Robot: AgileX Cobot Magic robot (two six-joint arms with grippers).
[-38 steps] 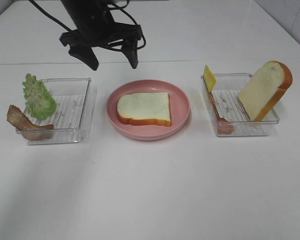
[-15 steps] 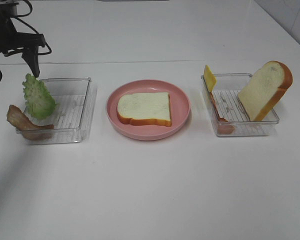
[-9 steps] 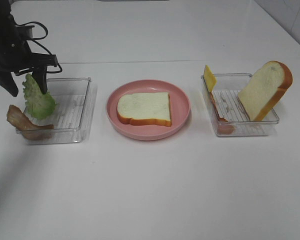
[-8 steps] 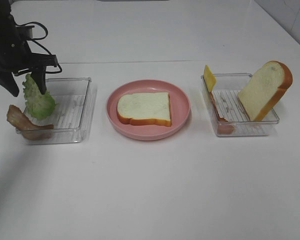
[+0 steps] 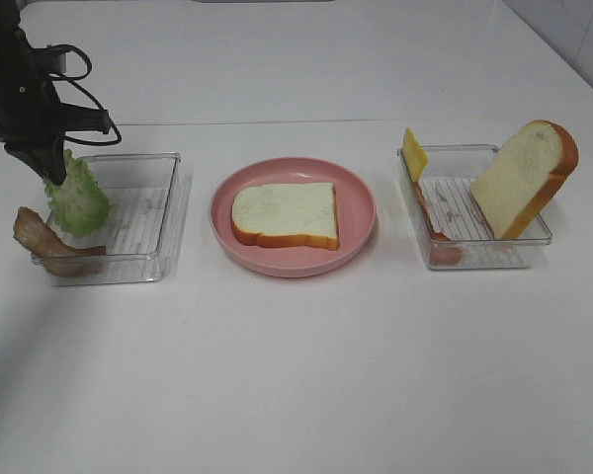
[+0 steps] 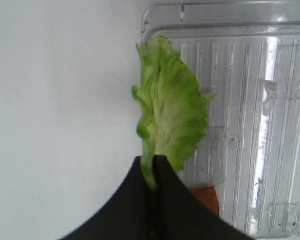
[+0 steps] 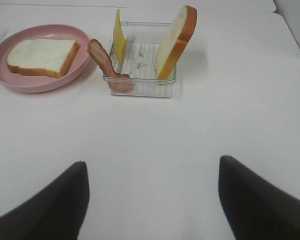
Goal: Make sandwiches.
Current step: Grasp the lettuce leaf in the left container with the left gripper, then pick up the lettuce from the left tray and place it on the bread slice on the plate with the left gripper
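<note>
Left fingers (image 6: 135, 200): clamped on the lettuce's top edge, upper left of the high frame.
Lettuce (image 5: 77, 197): upright at the left edge of the left tray, pinched at its upper end.
Left tray (image 5: 143, 225): left of the plate, apart from it.
Left bacon (image 5: 47, 243): draped over that tray's near left corner, one end outside.
Plate (image 5: 361, 225): centre of the frame.
Flat slice (image 5: 285, 214): bread lying flat on the plate.
Right tray (image 5: 479, 261): right of the plate.
Cheese (image 5: 414, 153): upright at that tray's far left corner.
Right bacon (image 5: 437, 235): leaning along its left wall.
Upright slice (image 5: 522, 180): bread tilted against its right wall.
Right fingers (image 7: 60, 200): spread wide, holding nothing, over bare desk (image 5: 296, 375).
</note>
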